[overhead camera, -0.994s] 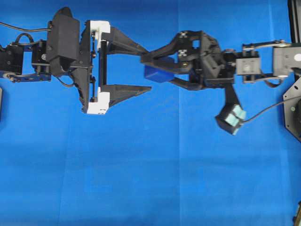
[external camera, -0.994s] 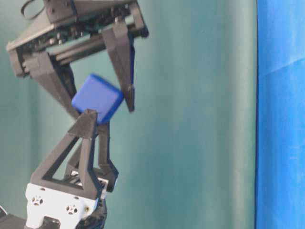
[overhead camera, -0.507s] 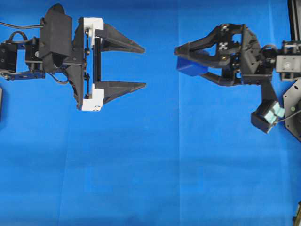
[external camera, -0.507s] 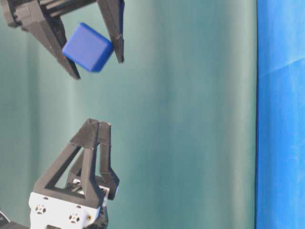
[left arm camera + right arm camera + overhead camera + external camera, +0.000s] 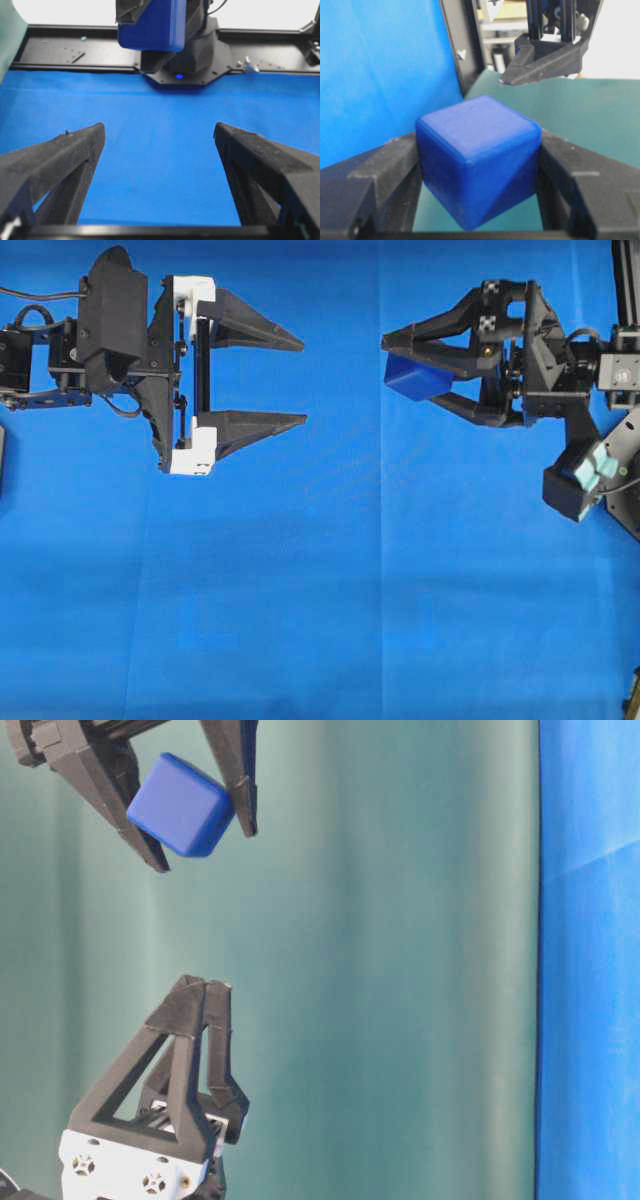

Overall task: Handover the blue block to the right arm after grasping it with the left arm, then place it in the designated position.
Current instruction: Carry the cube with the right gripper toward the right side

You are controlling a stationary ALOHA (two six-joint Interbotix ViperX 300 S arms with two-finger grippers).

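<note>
My right gripper (image 5: 388, 368) has pulled away from my wide-spread, empty left gripper (image 5: 303, 380), pinching the blue block (image 5: 417, 377) up in the air, so only putting it down is left.

Lighting even and bright overhead; blue cloth (image 5: 330, 590) saturated, with faint fold lines and hardly any shadows; left wrist view blown out white along its top edge (background overexposed); right wrist view soft, the blue block (image 5: 477, 165) near the lens slightly blurred; background there washed out at upper right.
</note>
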